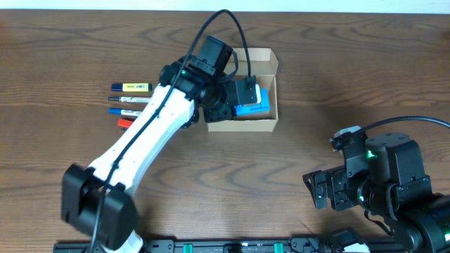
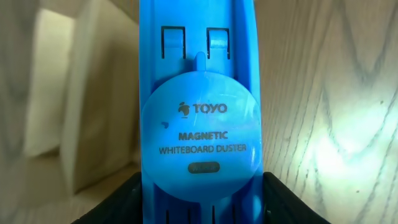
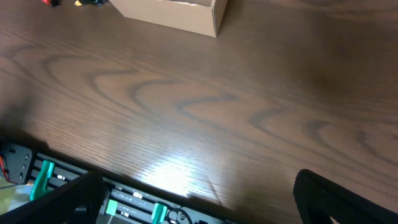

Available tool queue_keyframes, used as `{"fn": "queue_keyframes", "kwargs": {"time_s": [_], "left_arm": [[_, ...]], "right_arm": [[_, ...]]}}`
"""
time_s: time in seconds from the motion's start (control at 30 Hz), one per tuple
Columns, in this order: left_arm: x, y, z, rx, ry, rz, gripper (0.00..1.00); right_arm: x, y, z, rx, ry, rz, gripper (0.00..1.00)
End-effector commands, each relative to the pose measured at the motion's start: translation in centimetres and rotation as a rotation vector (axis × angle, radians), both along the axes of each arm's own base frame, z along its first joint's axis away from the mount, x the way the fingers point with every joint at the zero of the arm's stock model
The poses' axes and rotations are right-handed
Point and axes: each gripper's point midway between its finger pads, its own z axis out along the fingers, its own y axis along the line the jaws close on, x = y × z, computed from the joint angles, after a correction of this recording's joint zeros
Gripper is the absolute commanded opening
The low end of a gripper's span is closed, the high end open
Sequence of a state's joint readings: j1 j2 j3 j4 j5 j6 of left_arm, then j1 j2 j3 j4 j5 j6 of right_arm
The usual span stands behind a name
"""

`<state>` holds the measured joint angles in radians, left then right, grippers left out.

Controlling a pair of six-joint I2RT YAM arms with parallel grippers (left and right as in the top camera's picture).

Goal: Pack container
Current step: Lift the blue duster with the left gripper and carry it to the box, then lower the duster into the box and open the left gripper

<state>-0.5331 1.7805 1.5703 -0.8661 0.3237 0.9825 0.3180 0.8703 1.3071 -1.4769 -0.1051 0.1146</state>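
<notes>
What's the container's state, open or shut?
Open. Overhead shows the container with inner walls exposed and the left gripper holding the blue duster above its opening.

Box opening: the small tan cardboard box (image 1: 271, 67) is partly blocked from above by the black left gripper; the left gripper (image 1: 249, 95) clamps a blue plastic whiteboard duster (image 2: 202, 124) above it.
Left of box: a row of coloured marker pens (image 1: 130, 102).
Far right corner of the brown wooden desk (image 1: 351, 77): bare.
Near right corner: black right gripper (image 1: 327, 190), jaws spread.
</notes>
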Motion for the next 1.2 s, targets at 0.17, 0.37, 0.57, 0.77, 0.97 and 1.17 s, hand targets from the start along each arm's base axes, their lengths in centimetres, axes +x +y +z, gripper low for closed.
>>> {"fn": "queue_keyframes", "kwargs": {"time_s": [0.17,0.37,0.57,0.77,0.97,1.17], "left_arm": [[1.0,-1.5,-2.6,-0.01,-0.006,-0.111,0.06],[2.0,-1.7,-3.2,-0.014,-0.032,-0.119,0.06],[3.0,-0.9,-4.9,-0.001,-0.005,-0.091,0.05],[3.2,-0.4,-7.1,0.032,0.032,-0.08,0.06],[3.3,-0.3,-7.4,0.037,0.041,-0.078,0.06],[3.8,0.6,-7.7,0.087,0.018,-0.058,0.08]], "right_arm": [[0.0,-0.1,-0.1,0.006,0.006,-0.013,0.99],[0.0,-0.1,-0.1,0.006,0.006,-0.013,0.99],[0.0,-0.1,-0.1,0.006,0.006,-0.013,0.99],[0.0,-0.1,-0.1,0.006,0.006,-0.013,0.99],[0.0,-0.1,-0.1,0.006,0.006,-0.013,0.99],[0.0,-0.1,-0.1,0.006,0.006,-0.013,0.99]]}}
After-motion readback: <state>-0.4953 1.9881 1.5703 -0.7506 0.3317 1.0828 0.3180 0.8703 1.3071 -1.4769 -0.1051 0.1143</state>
